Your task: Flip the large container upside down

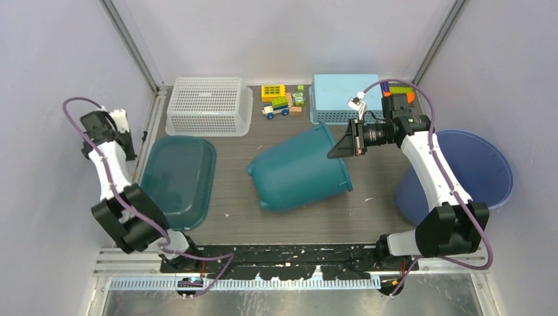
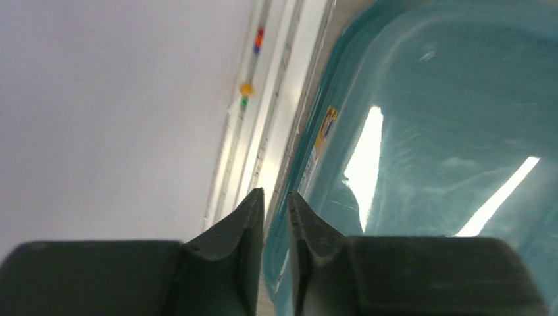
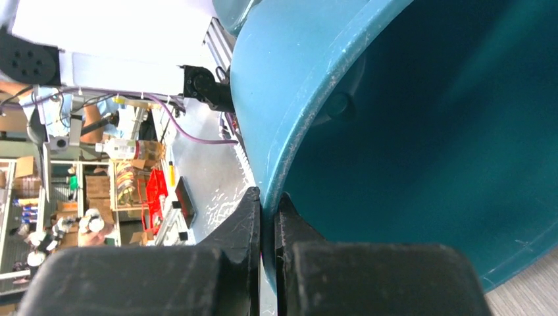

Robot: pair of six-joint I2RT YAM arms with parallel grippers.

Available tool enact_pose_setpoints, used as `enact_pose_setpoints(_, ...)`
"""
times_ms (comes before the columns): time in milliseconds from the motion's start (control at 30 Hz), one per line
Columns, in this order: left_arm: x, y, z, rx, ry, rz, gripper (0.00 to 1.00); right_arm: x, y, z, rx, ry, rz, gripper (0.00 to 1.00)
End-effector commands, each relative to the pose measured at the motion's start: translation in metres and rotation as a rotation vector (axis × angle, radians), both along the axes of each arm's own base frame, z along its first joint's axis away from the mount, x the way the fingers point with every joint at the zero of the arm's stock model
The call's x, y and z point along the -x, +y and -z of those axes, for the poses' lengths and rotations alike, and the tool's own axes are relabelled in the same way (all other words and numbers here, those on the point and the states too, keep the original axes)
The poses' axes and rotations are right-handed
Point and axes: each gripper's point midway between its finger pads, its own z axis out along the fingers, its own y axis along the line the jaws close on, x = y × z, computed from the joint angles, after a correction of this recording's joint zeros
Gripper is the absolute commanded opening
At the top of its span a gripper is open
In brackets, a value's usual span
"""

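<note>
Bucket work, right side. My right tool (image 3: 268,197) is clamped on the rim (image 3: 289,131) of the large teal bucket (image 1: 299,172), one finger outside the wall and one inside the mouth, so the thin lip is pinched between them. The bucket lies tipped over in the middle of the table (image 1: 368,217), with its mouth toward the right arm and its base toward the left. I read that as roughly halfway: on its side, not yet mouth-down. Gripping at the rim makes sense, since it gives me a lever to swing the mouth over and down. The thing to watch is the slick plastic. A pinch on a thin lip could slip as the weight comes round, and the blue box (image 1: 345,95) and toy blocks (image 1: 279,100) sit close behind.

My left tool (image 2: 276,201) is off at the left edge, beside the rim of the shallow teal tub (image 2: 428,131). Its fingers are a crack apart with nothing between them. I'd say it has no part in this, though it is moving fast.
</note>
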Motion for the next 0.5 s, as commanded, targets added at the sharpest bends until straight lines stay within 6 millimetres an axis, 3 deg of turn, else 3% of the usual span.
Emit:
enact_pose_setpoints(0,-0.008,-0.040,-0.091,-0.015,-0.201,0.100,0.28,-0.011,-0.001,-0.007,0.004,-0.055,0.068,0.01)
enact_pose_setpoints(100,-0.012,-0.086,-0.115,-0.030,-0.251,0.224,0.45,-0.014,-0.003,0.001,0.023,-0.039,0.101,0.01)
enact_pose_setpoints(233,-0.022,-0.178,-0.125,0.040,-0.325,0.481,0.67,-0.017,-0.007,0.010,0.061,-0.040,0.133,0.03)
enact_pose_setpoints(333,-0.024,-0.241,-0.124,0.155,-0.370,0.661,0.81,-0.020,-0.012,0.014,0.100,-0.061,0.164,0.09)
enact_pose_setpoints(467,-0.022,-0.306,-0.108,0.260,-0.347,0.858,0.85,-0.023,-0.016,0.017,0.131,-0.077,0.191,0.13)
